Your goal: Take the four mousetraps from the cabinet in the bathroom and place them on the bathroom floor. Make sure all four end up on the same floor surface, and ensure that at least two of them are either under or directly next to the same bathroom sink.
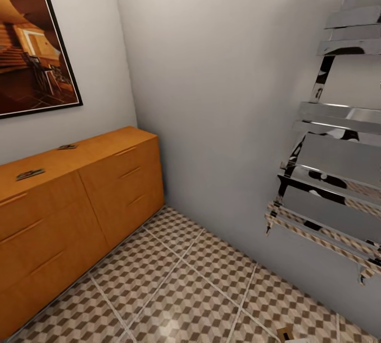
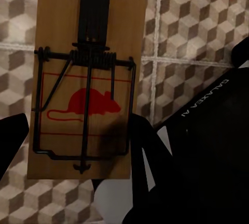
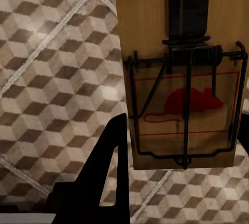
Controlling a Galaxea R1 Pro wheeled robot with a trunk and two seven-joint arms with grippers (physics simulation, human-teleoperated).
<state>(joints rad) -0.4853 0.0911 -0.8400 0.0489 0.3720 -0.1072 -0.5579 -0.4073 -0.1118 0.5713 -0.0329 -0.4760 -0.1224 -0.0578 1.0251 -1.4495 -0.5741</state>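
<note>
Item: bathroom corner, head view. Orange-brown cabinet (image 1: pixel 79 195) stands against the wall under a framed picture (image 1: pixel 34 41); a chrome towel rail (image 1: pixel 328 163) hangs on the right-hand wall.

Mousetraps, count and place:
- Two remain on the cabinet top, well apart: one (image 1: pixel 30 174) nearer the camera, one (image 1: pixel 67 146) further back. Both lie flat, untouched.
- One mousetrap (image 2: pixel 85 79) sits in the left gripper (image 2: pixel 78 146), held over the cube-patterned bathroom floor (image 2: pixel 202 22). The dark fingers (image 2: pixel 140 146) flank its lower end and appear to pinch the board by its edges, which keeps the sprung wire clear of the grip.
- One mousetrap (image 3: pixel 181 73) sits likewise in the right gripper (image 3: pixel 171 182), above the same tiling; one finger (image 3: pixel 111 167) lies against its edge, so the grip reads as a pinch on the board.

Sink: no position can be given from these views.

Status, as a judgement: two traps are in carriage, one per arm, so both can be set down in a single trip; two await collection.
</note>
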